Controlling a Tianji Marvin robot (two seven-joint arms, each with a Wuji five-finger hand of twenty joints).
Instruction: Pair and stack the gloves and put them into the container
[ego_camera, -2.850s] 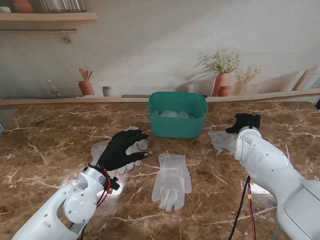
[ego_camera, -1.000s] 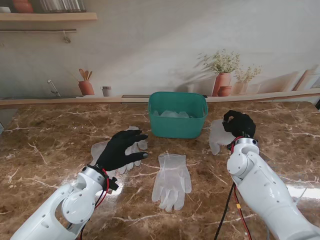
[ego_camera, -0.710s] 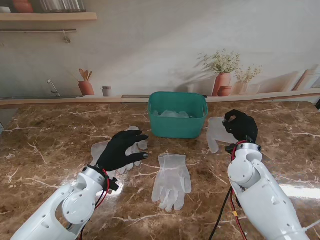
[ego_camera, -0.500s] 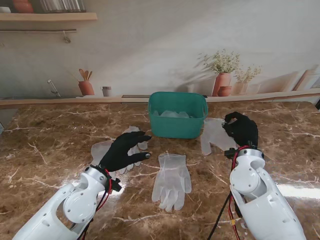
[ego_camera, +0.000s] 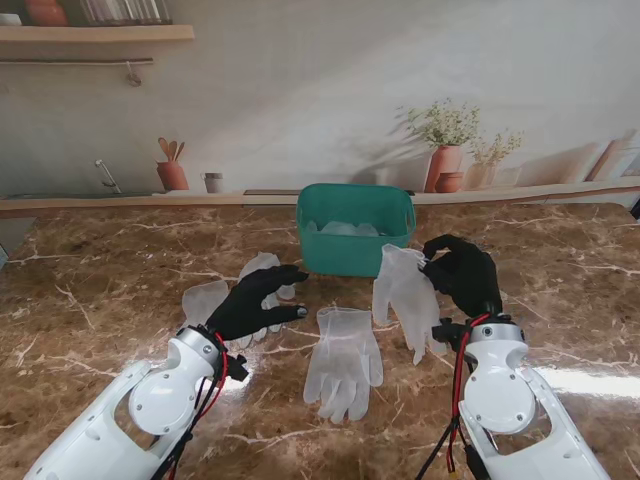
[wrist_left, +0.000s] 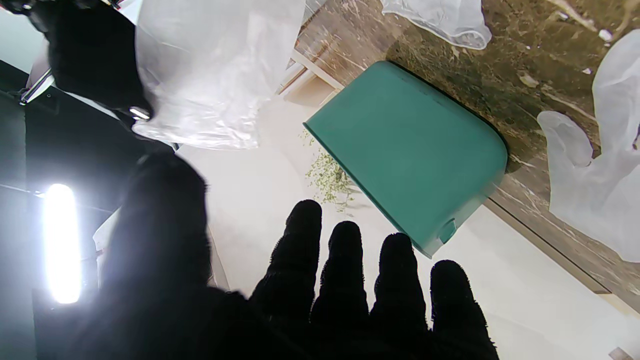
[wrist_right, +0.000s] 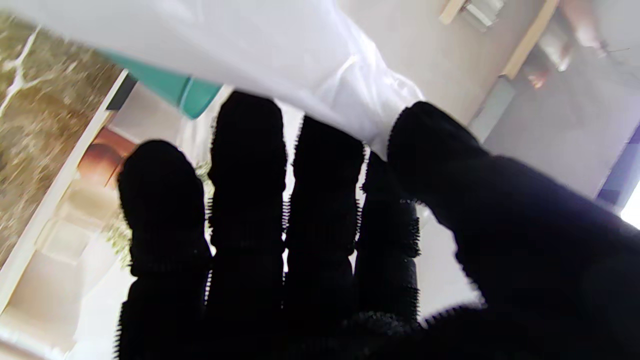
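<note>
Nearest to me on the marble desk (ego_camera: 90, 300) lay a translucent glove (ego_camera: 343, 361), flat, its finger ends pointing toward me, between the two arms.

Just right of it, the right hand (ego_camera: 463, 277) was up off the desk with its fingers (wrist_right: 247, 150) pinched on the cuff end of a second glove (ego_camera: 405, 290). That glove hung from the grip, its finger ends drooping toward me and to the right of the flat glove; whether those ends touched the desk I could not tell. In the right wrist view the four fingers stood close together with the thumb pressed in from the side, and the pale sheet of the glove (wrist_right: 260, 55) was caught at their tips.

On the left, the left hand (ego_camera: 255, 303) hovered with its fingers (wrist_left: 345, 265) spread and straight, holding nothing. It was over the near edge of a small heap of gloves (ego_camera: 215, 300), which spread to the left and farther from me than the hand; whether the palm touched them I could not tell.

Farther still, at the middle of the desk, stood the green container (ego_camera: 355, 235), upright, with something pale lying inside it. The hanging glove was just beside its right front corner, outside it.

Beyond the desk ran a wall (ego_camera: 300, 100) with painted pots and plants.
</note>
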